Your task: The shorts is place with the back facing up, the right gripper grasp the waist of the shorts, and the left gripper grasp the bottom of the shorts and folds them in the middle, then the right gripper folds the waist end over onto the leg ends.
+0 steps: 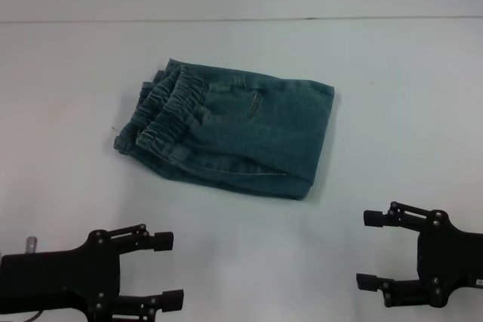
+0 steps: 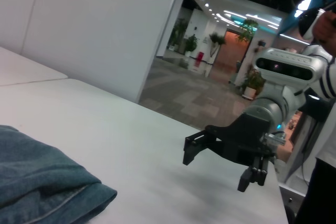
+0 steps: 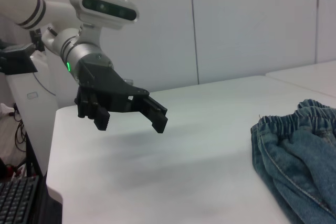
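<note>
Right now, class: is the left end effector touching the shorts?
Apart. The head view shows bare table between the left end effector and the shorts.

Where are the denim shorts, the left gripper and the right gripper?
denim shorts [image 1: 241, 133]: head view, middle of the folded fabric.
left gripper [image 1: 167, 271]: head view, midway between its open fingertips, low on the robot's left.
right gripper [image 1: 367, 249]: head view, midway between its open fingertips, low on the robot's right.

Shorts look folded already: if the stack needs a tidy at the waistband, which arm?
Left, probably. The elastic waistband lies at the shorts' left end, nearer the open left tool. The open right tool sits off the opposite end.
</note>
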You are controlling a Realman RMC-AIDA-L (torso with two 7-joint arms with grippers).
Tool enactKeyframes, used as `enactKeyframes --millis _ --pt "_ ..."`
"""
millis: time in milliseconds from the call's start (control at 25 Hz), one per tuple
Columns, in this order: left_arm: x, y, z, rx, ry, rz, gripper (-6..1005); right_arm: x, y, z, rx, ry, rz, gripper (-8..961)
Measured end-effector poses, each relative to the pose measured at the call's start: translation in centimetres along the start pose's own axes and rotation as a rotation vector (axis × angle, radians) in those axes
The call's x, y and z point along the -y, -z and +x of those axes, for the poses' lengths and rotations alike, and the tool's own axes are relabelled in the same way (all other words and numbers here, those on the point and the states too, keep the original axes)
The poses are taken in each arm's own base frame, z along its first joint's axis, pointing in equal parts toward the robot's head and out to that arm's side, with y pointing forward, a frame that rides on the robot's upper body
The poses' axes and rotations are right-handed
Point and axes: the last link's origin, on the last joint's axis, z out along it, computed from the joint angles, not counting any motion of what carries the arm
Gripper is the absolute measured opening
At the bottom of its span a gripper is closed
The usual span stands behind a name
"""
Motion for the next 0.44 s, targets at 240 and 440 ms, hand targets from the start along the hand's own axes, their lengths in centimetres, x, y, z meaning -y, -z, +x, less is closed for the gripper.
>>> enactKeyframes --millis 240,440 --pt "-0.20 -0.06 0.16 0.018 -0.005 -0.036 879 0.38 -0.35 -0.36 0.003 0.007 -0.013 926" --pt "-0.21 -0.08 0.25 0.021 -0.017 -0.043 879 0.78 -0.58 -0.55 0.003 0.005 -0.024 926"
